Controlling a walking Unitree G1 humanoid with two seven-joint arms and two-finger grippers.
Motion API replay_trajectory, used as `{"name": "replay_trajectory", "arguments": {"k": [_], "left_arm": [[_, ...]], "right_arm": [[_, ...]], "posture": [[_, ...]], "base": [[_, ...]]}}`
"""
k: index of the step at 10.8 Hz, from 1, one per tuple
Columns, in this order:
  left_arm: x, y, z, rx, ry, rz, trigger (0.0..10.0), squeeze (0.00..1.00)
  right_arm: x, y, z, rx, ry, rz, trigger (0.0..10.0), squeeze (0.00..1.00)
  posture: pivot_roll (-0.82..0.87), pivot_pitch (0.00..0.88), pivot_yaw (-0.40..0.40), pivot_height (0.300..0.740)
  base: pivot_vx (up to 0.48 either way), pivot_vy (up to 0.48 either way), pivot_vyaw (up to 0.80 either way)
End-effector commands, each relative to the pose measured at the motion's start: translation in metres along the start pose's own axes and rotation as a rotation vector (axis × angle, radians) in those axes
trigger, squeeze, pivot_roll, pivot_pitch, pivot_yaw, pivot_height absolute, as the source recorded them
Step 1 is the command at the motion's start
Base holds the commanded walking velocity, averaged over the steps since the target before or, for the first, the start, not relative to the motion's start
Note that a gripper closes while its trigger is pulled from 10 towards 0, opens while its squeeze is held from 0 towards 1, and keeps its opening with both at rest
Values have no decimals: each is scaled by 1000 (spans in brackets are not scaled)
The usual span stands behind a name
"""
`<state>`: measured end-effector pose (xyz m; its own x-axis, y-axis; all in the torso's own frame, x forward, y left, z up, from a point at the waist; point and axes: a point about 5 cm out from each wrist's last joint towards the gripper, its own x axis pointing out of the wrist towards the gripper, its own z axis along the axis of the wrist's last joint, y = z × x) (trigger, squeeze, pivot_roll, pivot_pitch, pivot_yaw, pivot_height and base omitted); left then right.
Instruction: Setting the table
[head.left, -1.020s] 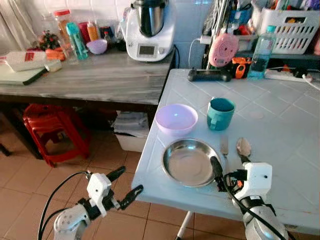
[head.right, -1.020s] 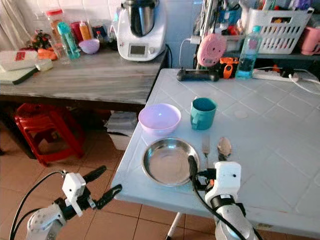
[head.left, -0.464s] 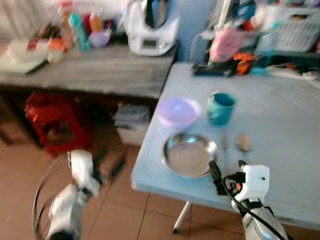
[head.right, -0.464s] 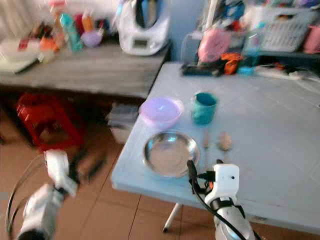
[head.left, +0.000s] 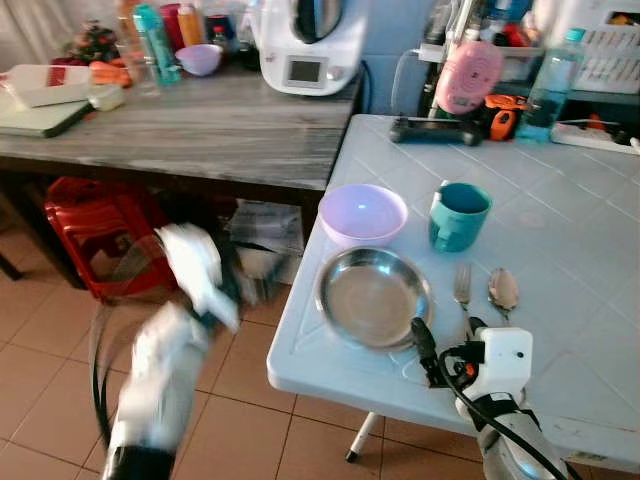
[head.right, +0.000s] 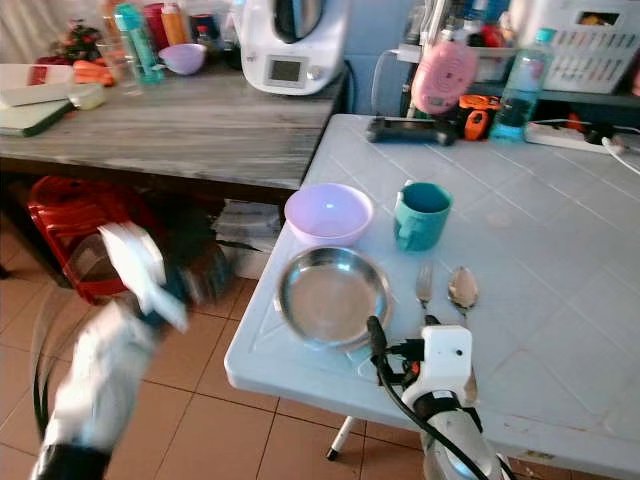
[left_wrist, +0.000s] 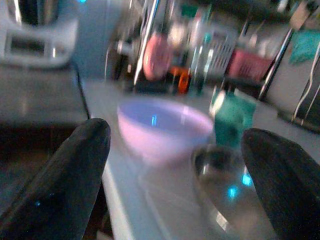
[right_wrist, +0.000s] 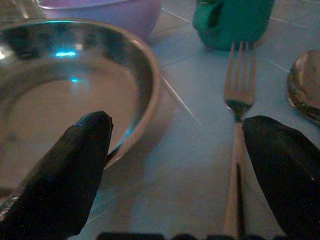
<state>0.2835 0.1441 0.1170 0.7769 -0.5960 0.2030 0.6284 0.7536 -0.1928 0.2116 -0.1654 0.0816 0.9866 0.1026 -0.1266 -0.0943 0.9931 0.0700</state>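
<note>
While the place setting looks nearly laid out, the pale blue tiled table (head.left: 560, 260) is carrying a round shallow steel plate (head.left: 373, 296) at its near corner, a lilac plastic bowl (head.left: 362, 212) just behind it and a teal mug (head.left: 458, 215) beside the bowl. A steel fork (head.left: 462, 287) and a steel spoon (head.left: 502, 290) are lying side by side just right of the plate.

The step in hand seems to be final arranging. The next move likely calls for squaring up the fork.

The right gripper (right_wrist: 175, 175) is hovering low at the table's near edge, its fingers spread wide and empty, straddling the plate rim and fork handle. The left gripper (left_wrist: 175, 165) is blurred beside the table, pointing at the bowl, its fingers apart and holding nothing.
</note>
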Motion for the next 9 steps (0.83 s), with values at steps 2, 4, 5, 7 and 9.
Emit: {"name": "replay_trajectory", "arguments": {"k": [2, 4, 5, 7, 9], "left_arm": [[-4, 8, 5, 49, 91, 11, 10000, 0], [-4, 13, 5, 48, 118, 17, 10000, 0], [-5, 14, 5, 51, 127, 15, 10000, 0], [-7, 11, 6, 65, 150, -64, 10000, 0], [-11, 8, 1, 83, 216, -154, 10000, 0]], "right_arm": [[-2, -2, -7, 5, 30, -7, 10000, 0], [-1, -2, -6, 1, 28, -6, 10000, 0], [0, -2, -6, 1, 28, -6, 10000, 0], [2, -1, -4, 26, 23, -15, 10000, 0], [5, -1, 0, 30, 7, -13, 10000, 0]], "posture": [[24, 0, 59, 740], [25, 0, 57, 740], [26, 0, 57, 740], [31, 0, 57, 740], [31, 0, 57, 740]], "base": [[0, 0, 0], [0, 0, 0], [0, 0, 0], [0, 0, 0], [0, 0, 0]]}}
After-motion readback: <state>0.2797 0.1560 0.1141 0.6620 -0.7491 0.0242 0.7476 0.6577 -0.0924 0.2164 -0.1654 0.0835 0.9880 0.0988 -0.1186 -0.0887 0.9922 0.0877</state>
